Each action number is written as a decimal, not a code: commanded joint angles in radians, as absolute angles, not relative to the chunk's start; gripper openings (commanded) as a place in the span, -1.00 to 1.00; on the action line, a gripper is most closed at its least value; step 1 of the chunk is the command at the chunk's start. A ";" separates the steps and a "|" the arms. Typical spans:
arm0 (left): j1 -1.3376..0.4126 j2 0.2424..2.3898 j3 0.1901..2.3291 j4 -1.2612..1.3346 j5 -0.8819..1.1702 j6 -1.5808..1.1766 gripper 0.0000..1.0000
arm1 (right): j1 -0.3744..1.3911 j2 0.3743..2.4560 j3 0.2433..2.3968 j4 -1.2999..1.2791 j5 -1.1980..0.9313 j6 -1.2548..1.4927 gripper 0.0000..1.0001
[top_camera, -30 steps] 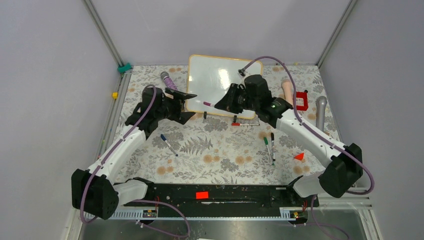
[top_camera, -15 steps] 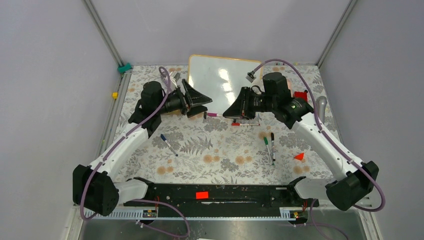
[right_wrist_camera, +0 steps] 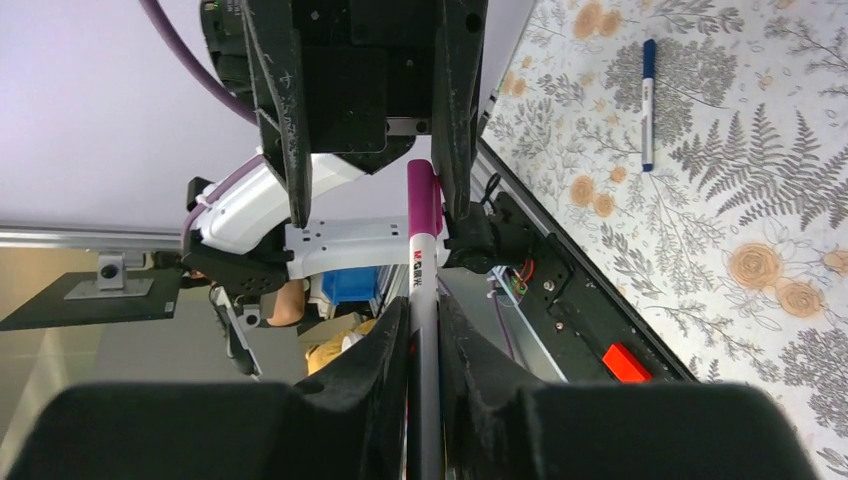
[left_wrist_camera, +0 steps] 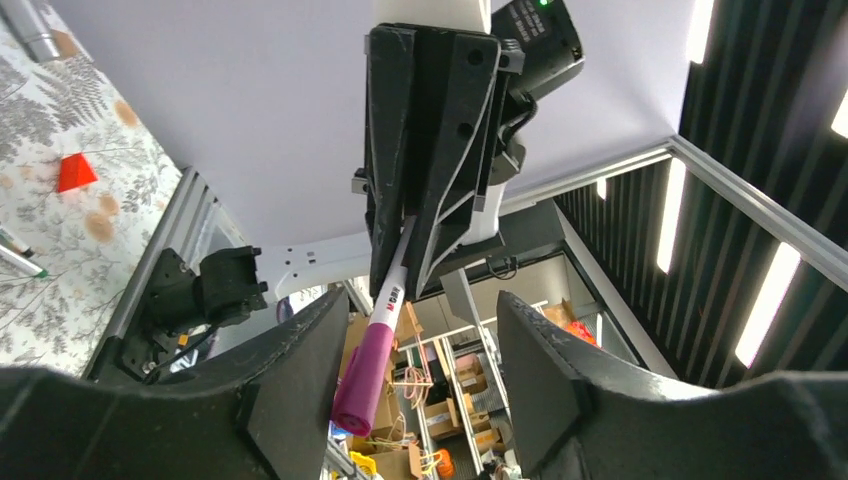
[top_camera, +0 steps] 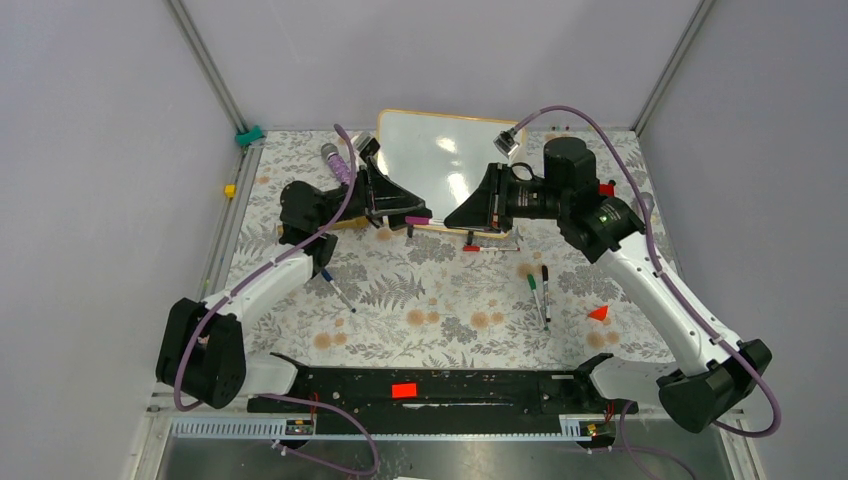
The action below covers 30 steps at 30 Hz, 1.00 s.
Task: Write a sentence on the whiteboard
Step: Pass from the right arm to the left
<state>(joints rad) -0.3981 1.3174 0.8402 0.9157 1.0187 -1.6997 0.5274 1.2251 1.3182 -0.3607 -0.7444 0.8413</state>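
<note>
1. Black base rail [top_camera: 430, 392] at the near table edge carries a small red tag; no writing on it can be read.
2. Floral-printed tablecloth [top_camera: 430, 310] covers the table, with loose markers on it: a blue-capped marker [top_camera: 337, 289] on the left, and a green marker [top_camera: 537, 298] beside a black marker [top_camera: 546, 290] on the right, next to a small red triangular piece [top_camera: 598, 313].
3. Farther out, the two arms meet nose to nose above the near edge of the whiteboard.
4. The right gripper [right_wrist_camera: 420, 330] is clamped on the white barrel of a pink-capped marker [right_wrist_camera: 421, 240]; a red logo on the barrel seems to read "M&G", with small print too fine to make out.
5. The left gripper [left_wrist_camera: 420, 350] has its jaws spread to either side of the magenta cap, one finger [left_wrist_camera: 300, 370] just beside it; whether it touches cannot be told.
6. A red-capped marker [top_camera: 487, 248] lies under the right gripper, just before the board's rim.
7. The whiteboard [top_camera: 432, 150] lies flat at the far middle of the table, pale-yellow rim showing; no lettering is visible on its glossy face.
8. A purple-handled object [top_camera: 335, 160] lies left of the board.
</note>
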 commanded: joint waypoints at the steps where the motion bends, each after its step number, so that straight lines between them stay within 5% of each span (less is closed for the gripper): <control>1: -0.400 1.319 0.844 1.146 1.093 -1.823 0.08 | 0.514 1.203 1.335 -0.307 -0.771 0.870 -1.00; 9: -0.399 1.319 0.844 1.135 1.135 -1.828 -0.16 | 0.501 1.197 1.334 -0.291 -0.775 0.888 -1.00; 19: -0.399 1.292 0.826 1.015 1.144 -1.735 0.02 | 0.483 1.204 1.339 -0.273 -0.772 0.917 -1.00; 26: -0.399 1.296 0.848 0.989 1.158 -1.720 -0.16 | 0.483 1.208 1.312 -0.227 -0.779 0.954 -1.00; 30: -0.399 1.301 0.856 0.987 1.159 -1.717 0.03 | 0.483 1.208 1.292 -0.189 -0.795 0.979 -1.00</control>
